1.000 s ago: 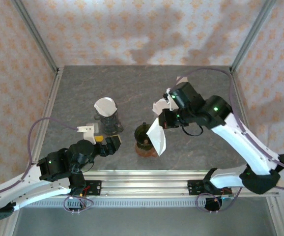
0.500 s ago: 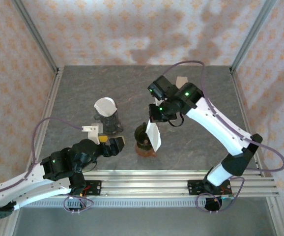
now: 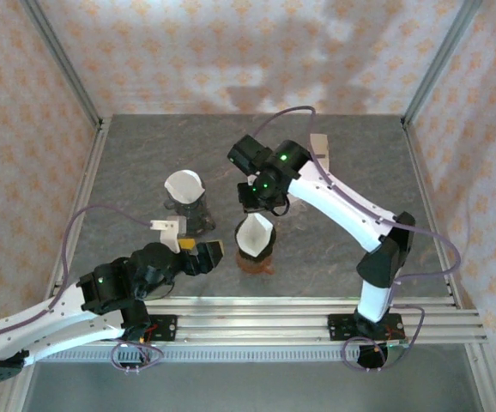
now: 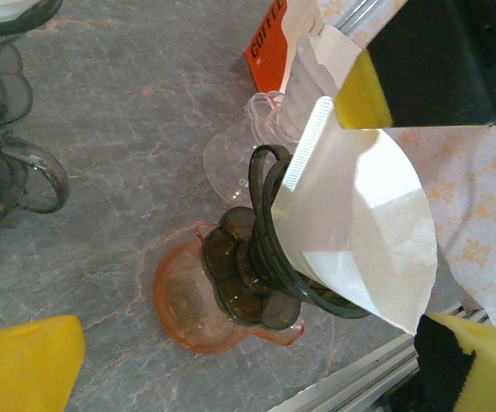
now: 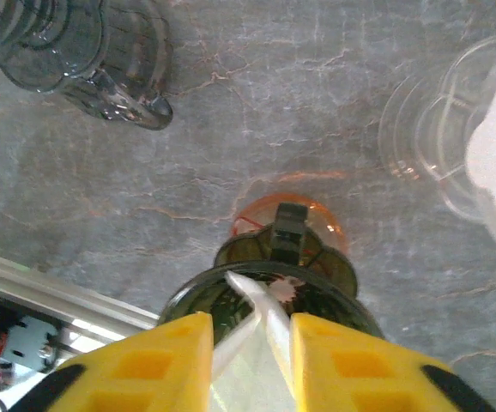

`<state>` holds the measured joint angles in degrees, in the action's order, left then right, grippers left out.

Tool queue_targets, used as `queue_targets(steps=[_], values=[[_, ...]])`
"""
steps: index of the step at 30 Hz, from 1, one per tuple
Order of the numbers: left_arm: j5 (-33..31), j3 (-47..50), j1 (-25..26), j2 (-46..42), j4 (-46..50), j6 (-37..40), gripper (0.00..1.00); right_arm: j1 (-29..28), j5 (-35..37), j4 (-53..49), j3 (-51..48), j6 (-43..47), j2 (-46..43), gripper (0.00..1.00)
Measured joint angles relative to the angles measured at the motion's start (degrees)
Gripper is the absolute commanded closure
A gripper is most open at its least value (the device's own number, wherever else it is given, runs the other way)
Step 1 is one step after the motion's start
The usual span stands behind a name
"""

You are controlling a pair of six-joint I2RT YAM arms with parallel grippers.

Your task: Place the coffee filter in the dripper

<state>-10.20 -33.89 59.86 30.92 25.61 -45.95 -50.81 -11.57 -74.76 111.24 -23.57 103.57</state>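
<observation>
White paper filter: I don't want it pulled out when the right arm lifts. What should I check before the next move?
1. White paper cone filter inside dark ribbed glass dripper: ok.
2. Filter seated fully down: cannot tell.
3. Dripper standing on orange glass server: ok.
4. Right gripper free of the filter: cannot tell, paper lies between its fingers.
5. Left gripper open, apart from dripper: ok.

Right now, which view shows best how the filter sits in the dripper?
Left wrist: the filter shows side-on, its cone resting in the dripper, rim standing above. Top external sees it small, from above; right wrist catches its folded top edge close up.
</observation>
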Motion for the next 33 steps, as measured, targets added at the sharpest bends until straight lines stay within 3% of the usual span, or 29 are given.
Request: queue_targets(steps=[6,10,24,33], values=[[0.9,0.6,0.0,1.1,-1.0,0.0,0.01,-0.4,1.1,3.4,-1.0,0.8,-1.9,0.47],[1.0,0.6,0.0,2.3,-1.7,0.0,0.01,-0.4,2.7,7.1,-5.1,1.1,-7.3,0.45],[1.0,0.6,0.0,4.1,-3.1,0.0,0.0,-0.6,10.5,20.8,-32.9,-2.9,-31.0,0.5],[0.8,0.6,0.0,4.1,-3.1,0.0,0.0,-1.0,8.6,28.1,-44.5,-11.0,-36.8,0.54]])
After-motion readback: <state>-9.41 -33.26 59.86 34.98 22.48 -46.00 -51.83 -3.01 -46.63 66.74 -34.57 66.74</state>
